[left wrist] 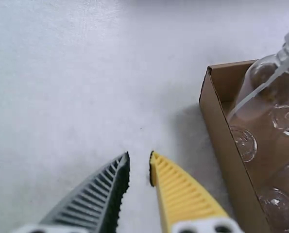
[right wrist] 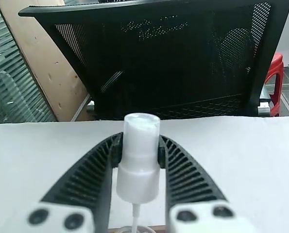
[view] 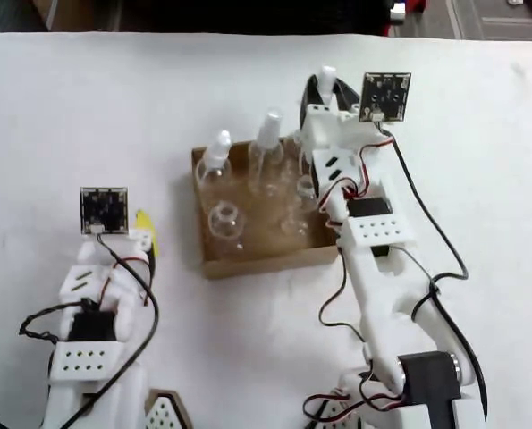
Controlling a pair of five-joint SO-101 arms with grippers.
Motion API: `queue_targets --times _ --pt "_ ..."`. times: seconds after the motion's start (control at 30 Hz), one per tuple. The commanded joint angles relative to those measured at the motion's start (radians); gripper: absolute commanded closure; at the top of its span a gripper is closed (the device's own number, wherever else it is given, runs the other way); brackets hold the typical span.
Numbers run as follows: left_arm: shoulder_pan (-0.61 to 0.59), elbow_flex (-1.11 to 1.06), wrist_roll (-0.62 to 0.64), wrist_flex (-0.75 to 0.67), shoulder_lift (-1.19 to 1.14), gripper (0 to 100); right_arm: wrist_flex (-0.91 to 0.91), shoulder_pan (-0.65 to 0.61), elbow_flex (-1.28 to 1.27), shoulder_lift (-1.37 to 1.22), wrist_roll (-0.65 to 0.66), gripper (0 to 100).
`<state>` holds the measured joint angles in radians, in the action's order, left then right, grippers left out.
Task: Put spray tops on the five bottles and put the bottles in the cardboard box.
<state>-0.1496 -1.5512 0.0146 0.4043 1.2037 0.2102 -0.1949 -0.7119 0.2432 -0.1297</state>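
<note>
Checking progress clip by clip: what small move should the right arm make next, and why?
Probably lower the spray top onto an open bottle: the right gripper is shut on it, up near the cardboard box, where several lack tops.

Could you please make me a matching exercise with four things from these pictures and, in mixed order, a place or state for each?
Things
1. spray top
2. cardboard box
3. left arm
4. chair

Places or states
A. holds clear bottles
B. gripped between the jaws of the right arm
C. stands beyond the far edge of the table
D. beside the box, holding nothing

Pairs: 1-B, 2-A, 3-D, 4-C
</note>
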Motion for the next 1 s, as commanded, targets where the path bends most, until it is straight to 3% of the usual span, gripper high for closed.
queue_targets --times 0.0,0.4,0.63,0.97 --pt "0.008 0.044 -0.011 -0.002 0.019 93 0.019 -0.021 -0.002 0.004 0.012 98.1" --pt "0.008 0.044 -0.011 -0.002 0.019 93 0.019 -0.025 -0.035 0.004 0.012 97.1" --pt "0.008 0.044 -0.011 -0.002 0.019 93 0.019 -0.068 -0.066 0.004 0.012 82.1" --pt "0.008 0.044 -0.011 -0.002 0.019 93 0.019 -0.07 -0.068 0.005 0.012 87.3"
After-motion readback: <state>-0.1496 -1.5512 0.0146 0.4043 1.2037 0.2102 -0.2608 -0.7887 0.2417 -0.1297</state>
